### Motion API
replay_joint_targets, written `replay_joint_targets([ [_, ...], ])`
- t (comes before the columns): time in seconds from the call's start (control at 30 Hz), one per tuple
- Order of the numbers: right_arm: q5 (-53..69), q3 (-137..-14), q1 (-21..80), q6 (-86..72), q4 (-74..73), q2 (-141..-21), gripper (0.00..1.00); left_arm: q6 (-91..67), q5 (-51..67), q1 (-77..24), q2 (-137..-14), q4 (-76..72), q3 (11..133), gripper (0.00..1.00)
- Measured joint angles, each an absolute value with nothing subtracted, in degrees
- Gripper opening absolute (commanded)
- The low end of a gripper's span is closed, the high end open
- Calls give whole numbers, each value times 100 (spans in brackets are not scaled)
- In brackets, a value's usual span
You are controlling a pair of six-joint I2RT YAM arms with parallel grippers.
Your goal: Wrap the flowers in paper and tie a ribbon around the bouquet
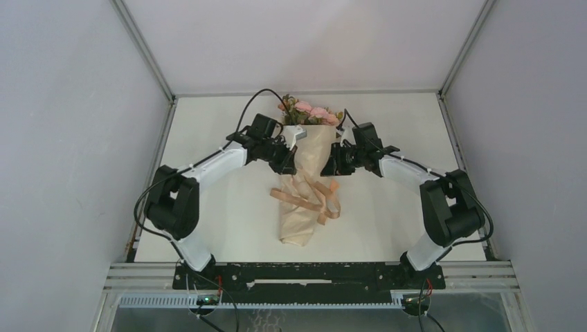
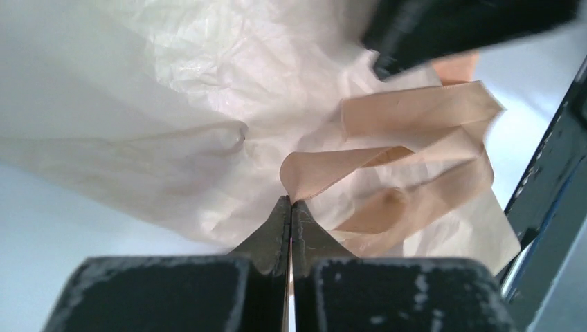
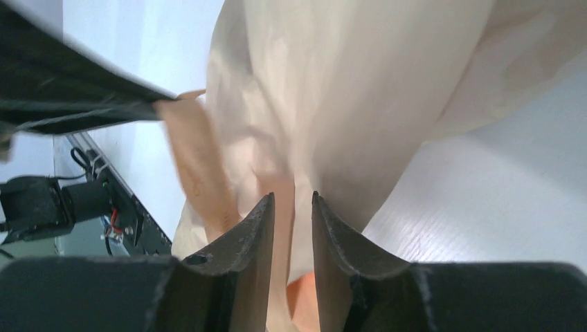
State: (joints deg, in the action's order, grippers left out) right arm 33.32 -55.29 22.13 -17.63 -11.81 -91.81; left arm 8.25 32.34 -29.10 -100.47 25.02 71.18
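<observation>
White worktop point(image 1: 228, 207) between pale walls, seen from above: the flowers point(image 1: 311, 112) lie at its centre, rolled in the paper point(image 1: 297, 225), pink blooms and green leaves poking out of the wrap toward 12 o'clock, its crumpled narrow end pointing toward 6 o'clock. The ribbon point(image 1: 304, 200) lies in loose loops across the lower half of the wrap, with a loop hanging off its edge toward 4 o'clock. Both my arms reach in on the upper part of the bundle, one from 9 o'clock and one from 3 o'clock. My left hand point(image 2: 291, 202) is pressed fully closed, its two tips meeting right at a fold of the ribbon; I cannot tell whether the fabric is actually pinched between them. My right hand point(image 3: 291, 200) stands partly open, a narrow gap between its fingers point(image 3: 253, 235), the paper's tan surface and a strip of peach showing through that gap. Whether those fingers touch the wrap is not clear from my wrist view.
</observation>
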Motion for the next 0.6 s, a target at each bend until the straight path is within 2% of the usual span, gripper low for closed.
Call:
replay_joint_targets([
  [0.3, 3205, -5846, 2340, -1957, -1253, -9850, 36, 2932, 2663, -2936, -9205, 3538, 7229, 0],
  [0.47, 3052, -5833, 2355, -1841, -1610, -9529, 45, 3312, 2390, -2952, -9203, 3566, 7046, 0],
  [0.6, 2399, -5693, 2467, -1798, -1977, -8591, 57, 3398, 2300, -3009, -9212, 3553, 6871, 0],
])
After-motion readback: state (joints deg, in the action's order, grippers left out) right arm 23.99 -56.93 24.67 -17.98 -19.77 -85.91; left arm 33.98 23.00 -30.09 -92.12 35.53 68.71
